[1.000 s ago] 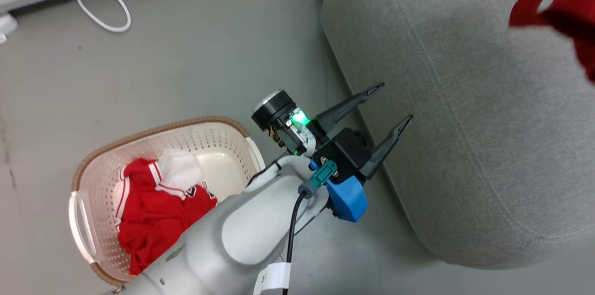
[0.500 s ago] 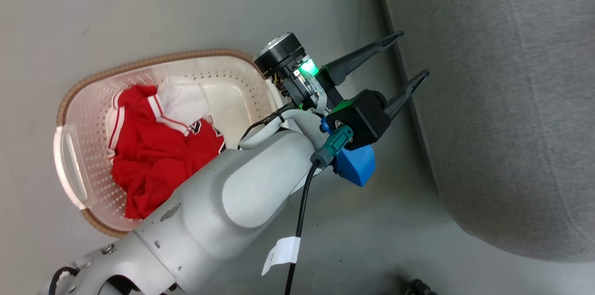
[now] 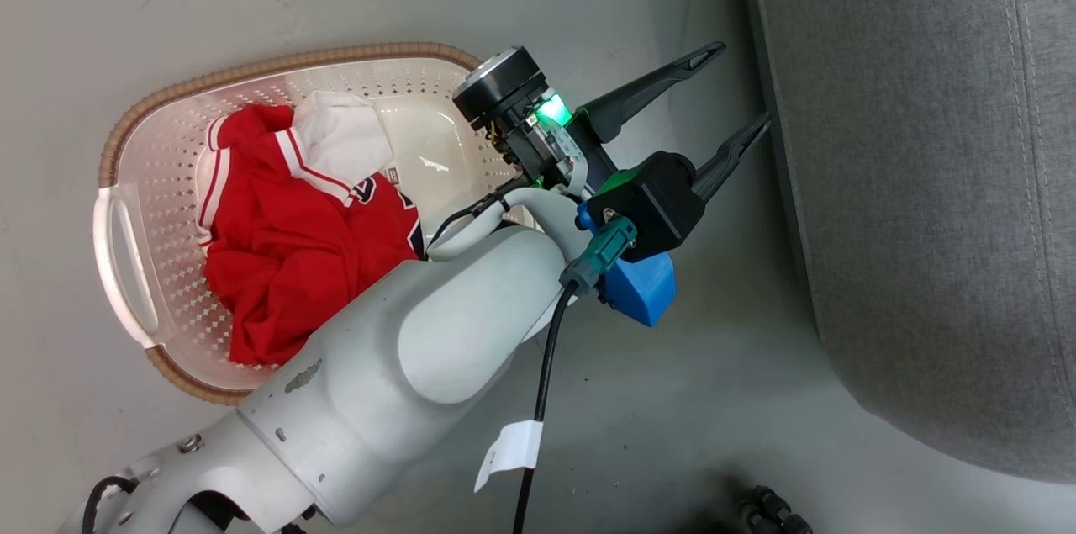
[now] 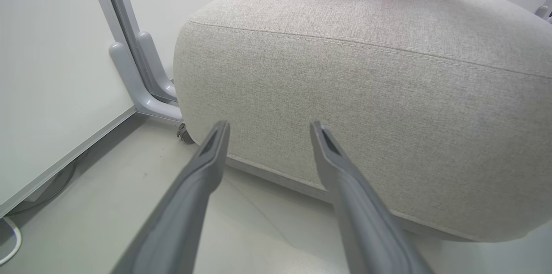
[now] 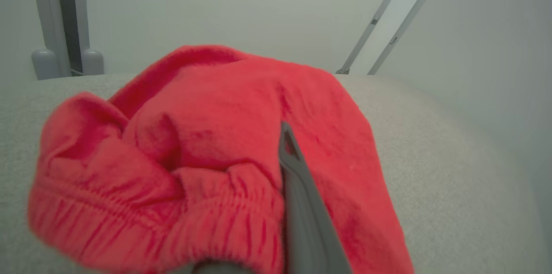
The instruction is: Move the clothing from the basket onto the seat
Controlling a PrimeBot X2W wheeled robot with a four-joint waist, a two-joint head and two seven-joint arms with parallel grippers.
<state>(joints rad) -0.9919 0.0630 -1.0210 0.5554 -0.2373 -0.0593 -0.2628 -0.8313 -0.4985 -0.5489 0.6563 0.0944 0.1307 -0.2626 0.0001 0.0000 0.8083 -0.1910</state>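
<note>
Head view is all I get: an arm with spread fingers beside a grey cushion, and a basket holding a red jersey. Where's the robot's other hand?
Observer: The right gripper is shut on a plain red garment; the right wrist view shows it.
Operator: Is that over the basket?
Observer: No, at the seat; its grey fabric shows on both sides of the garment.
Operator: And the arm I can see, is it holding anything?
Observer: No. The left wrist view shows the left gripper facing the seat's side with nothing between its open fingers.
</note>
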